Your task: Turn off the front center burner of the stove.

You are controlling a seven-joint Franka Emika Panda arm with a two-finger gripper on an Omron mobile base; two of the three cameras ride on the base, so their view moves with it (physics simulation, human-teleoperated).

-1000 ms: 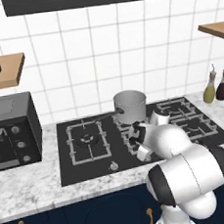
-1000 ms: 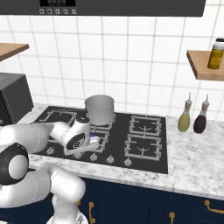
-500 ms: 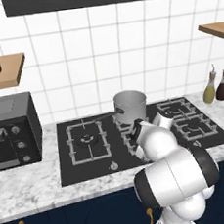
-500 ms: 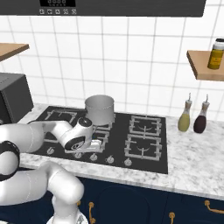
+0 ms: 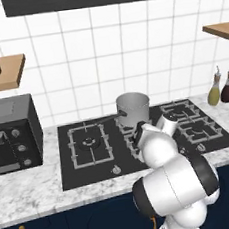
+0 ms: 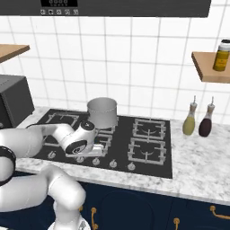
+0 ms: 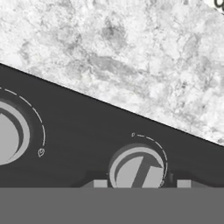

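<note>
Two dark fingertips of the pincer straddle a small round silver knob near the front edge of the wide black glass stove, spread wide on either side of it and not yet gripping. Judging by this, the reach is nearly finished; next comes closing on the knob and twisting it off. The front center burner cannot be picked out behind the arm.

White tiled wall — marble counter
</note>
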